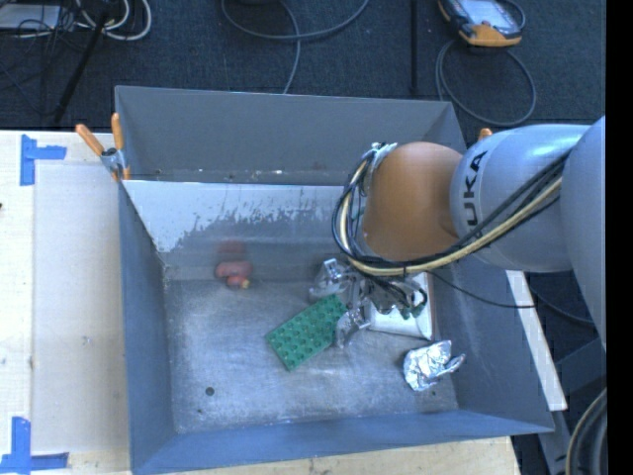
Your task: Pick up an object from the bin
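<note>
While the arm (539,201) reaches in from the right, with its orange cover (410,201) and looped cables (346,221) hanging over the right half of the grey bin (143,315), we see the hand (348,317) low over the bin floor. It sits at the upper right end of a flat green building plate (305,334), which lies slantwise near the middle of the floor, its studded face up and its long side running from lower left to upper right. The hand's metal parts meet or overlap that end of the plate. We cannot tell whether the hand is apart, together or clamped on the plate, since the wrist and its own shadow hide the tips. Just behind the hand, toward the right wall, lies a flat white piece (415,317), partly covered by the wrist. A crumpled foil lump (428,366) rests near the lower right corner, apart from the plate. A small reddish lump (234,273) lies by the back wall on the left, well apart from the hand.
</note>
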Controlling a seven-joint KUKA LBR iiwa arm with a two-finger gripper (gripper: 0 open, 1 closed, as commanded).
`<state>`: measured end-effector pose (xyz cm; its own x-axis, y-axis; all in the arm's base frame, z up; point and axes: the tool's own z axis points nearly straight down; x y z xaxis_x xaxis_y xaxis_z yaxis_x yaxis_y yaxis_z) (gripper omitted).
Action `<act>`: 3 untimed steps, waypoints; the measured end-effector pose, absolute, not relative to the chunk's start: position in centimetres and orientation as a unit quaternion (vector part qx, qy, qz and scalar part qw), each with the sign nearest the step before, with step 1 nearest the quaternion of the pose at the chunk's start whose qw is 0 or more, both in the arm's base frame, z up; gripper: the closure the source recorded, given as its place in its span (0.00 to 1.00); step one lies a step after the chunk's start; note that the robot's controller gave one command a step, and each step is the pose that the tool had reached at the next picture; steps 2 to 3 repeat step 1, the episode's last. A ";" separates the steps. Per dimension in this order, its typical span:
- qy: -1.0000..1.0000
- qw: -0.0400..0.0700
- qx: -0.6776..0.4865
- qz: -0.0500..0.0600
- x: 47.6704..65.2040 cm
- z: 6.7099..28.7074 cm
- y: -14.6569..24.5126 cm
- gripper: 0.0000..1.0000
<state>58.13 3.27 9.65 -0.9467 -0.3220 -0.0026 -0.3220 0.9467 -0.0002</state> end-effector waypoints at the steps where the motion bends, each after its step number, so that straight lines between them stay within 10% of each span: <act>1: 0.987 0.005 -0.163 0.000 58.4 20.3 3.4 1.00; 3: 0.987 0.005 -0.163 0.000 58.4 20.3 3.4 1.00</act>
